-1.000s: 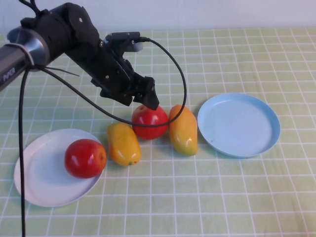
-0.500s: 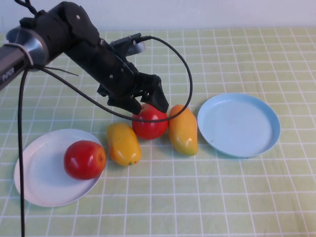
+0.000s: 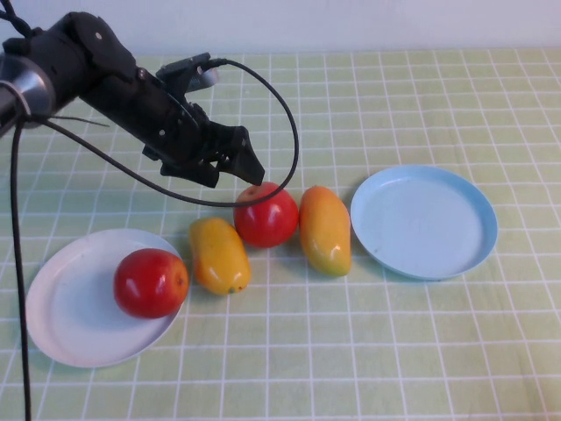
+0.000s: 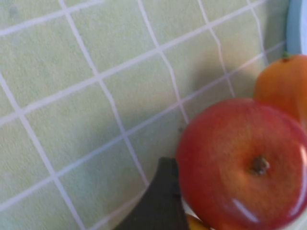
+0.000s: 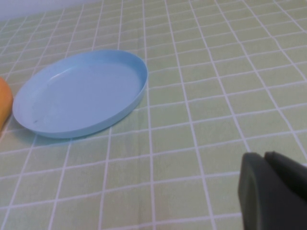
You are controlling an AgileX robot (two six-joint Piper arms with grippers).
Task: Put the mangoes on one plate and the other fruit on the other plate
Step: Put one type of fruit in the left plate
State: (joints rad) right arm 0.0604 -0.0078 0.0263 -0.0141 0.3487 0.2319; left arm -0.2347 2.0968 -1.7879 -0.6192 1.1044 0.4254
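Note:
One red apple lies on the cloth between two yellow-orange mangoes. A second apple sits on the white plate at the front left. The light blue plate on the right holds nothing. My left gripper hangs open just behind and left of the middle apple, holding nothing. In the left wrist view one dark finger stands beside that apple, with a mango past it. My right gripper is shut and empty, low over the cloth near the blue plate.
A green checked cloth covers the table. The left arm's black cable loops over the cloth behind the fruit. The right arm does not show in the high view. A mango's edge shows in the right wrist view.
My left gripper spread its fingers over the middle apple, then drew back to the left without it. The apple has stayed between the mangoes.

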